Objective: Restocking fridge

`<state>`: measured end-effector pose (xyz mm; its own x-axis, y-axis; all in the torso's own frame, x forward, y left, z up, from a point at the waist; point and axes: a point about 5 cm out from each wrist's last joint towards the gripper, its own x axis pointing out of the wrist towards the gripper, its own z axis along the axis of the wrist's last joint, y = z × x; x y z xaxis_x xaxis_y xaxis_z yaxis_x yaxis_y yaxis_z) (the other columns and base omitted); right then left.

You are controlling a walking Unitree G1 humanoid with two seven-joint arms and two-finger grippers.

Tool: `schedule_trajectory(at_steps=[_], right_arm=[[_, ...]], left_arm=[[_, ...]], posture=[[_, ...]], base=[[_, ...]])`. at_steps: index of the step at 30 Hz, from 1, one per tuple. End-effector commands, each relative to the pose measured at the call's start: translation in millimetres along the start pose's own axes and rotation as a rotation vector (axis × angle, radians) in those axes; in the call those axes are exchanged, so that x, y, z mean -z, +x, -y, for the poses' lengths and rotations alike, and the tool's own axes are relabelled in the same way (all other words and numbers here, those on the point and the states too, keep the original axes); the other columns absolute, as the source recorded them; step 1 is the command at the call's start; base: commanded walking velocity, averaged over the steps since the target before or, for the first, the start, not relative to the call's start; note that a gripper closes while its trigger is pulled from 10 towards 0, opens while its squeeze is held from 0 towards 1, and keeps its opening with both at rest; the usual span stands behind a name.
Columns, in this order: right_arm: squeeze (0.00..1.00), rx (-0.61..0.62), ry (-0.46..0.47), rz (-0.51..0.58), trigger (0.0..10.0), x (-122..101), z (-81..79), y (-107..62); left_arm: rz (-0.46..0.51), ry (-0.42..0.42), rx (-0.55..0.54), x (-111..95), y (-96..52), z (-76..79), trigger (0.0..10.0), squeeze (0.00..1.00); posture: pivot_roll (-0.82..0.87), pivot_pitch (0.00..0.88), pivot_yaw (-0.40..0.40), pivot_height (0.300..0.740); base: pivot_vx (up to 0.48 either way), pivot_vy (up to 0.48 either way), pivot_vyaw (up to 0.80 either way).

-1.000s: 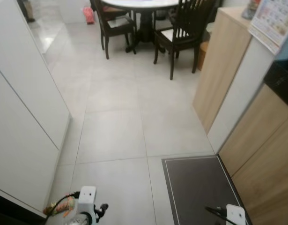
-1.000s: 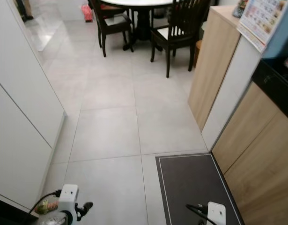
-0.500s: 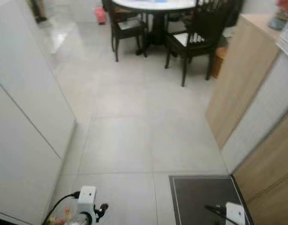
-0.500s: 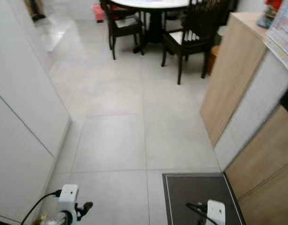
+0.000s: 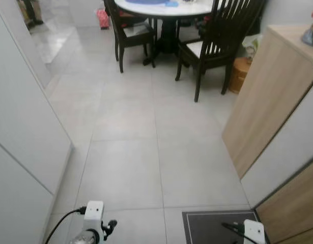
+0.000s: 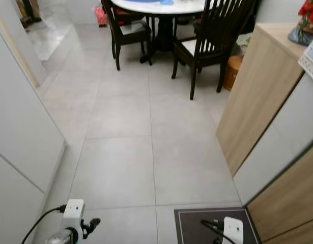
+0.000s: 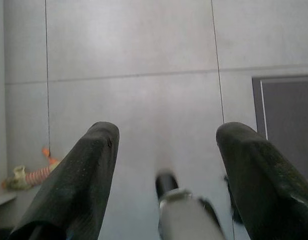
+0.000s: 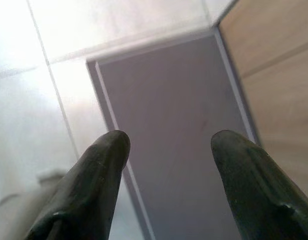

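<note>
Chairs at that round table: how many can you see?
2. One chair stands left of the table, the other chair on its right, nearer the wooden cabinet. More may be hidden behind.

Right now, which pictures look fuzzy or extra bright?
Left wrist view: the fingers are soft, and the grey thing between them is blurred. Right wrist view: bright glare washes out the floor tiles beside the dark mat. Eye views: fairly sharp, evenly lit.

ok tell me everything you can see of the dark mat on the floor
The dark mat is a flat, charcoal-grey rectangle with a thin pale line running just inside its edge. It lies flat on the pale tiled floor, its long side against the wooden cabinet fronts. The right gripper hangs above it, open.
</note>
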<state>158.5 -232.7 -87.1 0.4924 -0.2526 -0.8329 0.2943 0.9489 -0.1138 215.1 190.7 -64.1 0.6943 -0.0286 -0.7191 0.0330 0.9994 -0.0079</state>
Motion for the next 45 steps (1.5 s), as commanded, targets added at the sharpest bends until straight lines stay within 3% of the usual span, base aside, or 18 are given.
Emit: schedule_trajectory(at_steps=[1,9,45], right_arm=[[0.00,-0.019,0.016,-0.008,10.0,3.6,-9.0,-0.7],[0.00,-0.019,0.021,-0.004,10.0,3.3,-8.8,-0.7],[0.00,-0.048,0.021,0.028,10.0,0.9,-9.7,-0.9]], left_arm=[[-0.023,0.008,-0.029,6.1,-3.1,-11.0,10.0,0.00],[-0.019,-0.001,-0.030,5.8,-3.0,-10.6,10.0,0.00],[-0.019,-0.006,-0.039,6.4,-3.0,-10.3,10.0,0.00]], posture=[[-0.19,0.056,0.010,0.740],[-0.19,0.058,0.008,0.740],[-0.18,0.036,0.005,0.740]], base=[[0.390,0.000,0.00],[0.352,0.000,0.00],[0.000,0.000,0.00]])
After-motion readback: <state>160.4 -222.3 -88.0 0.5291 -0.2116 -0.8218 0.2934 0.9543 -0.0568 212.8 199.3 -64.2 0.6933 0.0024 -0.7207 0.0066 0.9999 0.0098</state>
